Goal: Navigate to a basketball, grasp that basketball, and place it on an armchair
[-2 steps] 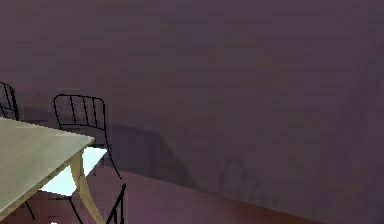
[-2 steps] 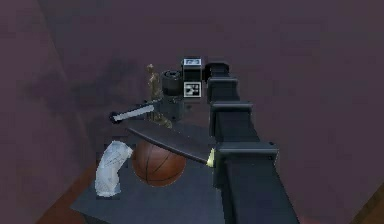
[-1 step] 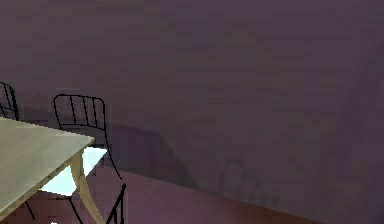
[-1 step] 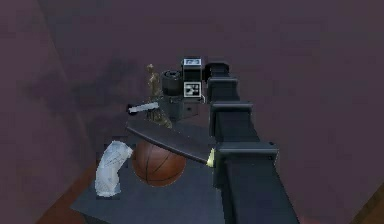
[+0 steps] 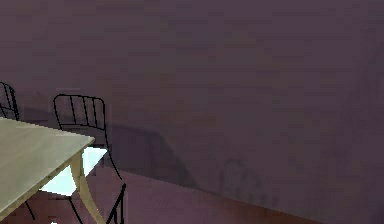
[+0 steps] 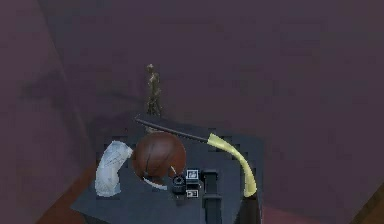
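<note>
A brown-orange basketball [image 6: 160, 155] rests on a dark low table [image 6: 235, 145] in the arm side view. The arm's dark bar rises from the bottom edge to the two white marker squares just below the ball. My gripper [image 6: 158, 183] lies against the ball's lower edge. I cannot tell whether it holds anything, since the ball sits on the table right behind it.
On the same table lie a white crumpled thing [image 6: 112, 165], a curved yellow thing [image 6: 235, 160] and a dark rod [image 6: 170, 127], with a small statue [image 6: 152, 90] at the back. In the forward view, a pale wooden table [image 5: 35, 150] and black wire chairs [image 5: 85, 125] stand left, before a purple wall.
</note>
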You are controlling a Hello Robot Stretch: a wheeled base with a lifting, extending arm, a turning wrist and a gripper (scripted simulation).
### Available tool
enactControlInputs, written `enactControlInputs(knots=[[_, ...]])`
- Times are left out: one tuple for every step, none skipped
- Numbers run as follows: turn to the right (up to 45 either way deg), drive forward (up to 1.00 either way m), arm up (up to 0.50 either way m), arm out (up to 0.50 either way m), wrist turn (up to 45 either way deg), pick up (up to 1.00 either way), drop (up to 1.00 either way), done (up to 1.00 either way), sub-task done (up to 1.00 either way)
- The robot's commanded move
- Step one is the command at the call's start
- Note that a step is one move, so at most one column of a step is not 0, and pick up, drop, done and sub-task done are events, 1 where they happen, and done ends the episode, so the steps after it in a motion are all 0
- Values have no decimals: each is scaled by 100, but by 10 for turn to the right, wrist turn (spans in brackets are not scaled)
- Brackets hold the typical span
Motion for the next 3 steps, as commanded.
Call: enactControlInputs(knots=[[0,0,0,0,0,100,0,0,0],[0,0,10,0,0,0,0,0,0],[0,0,20,0,0,0,0,0,0]])
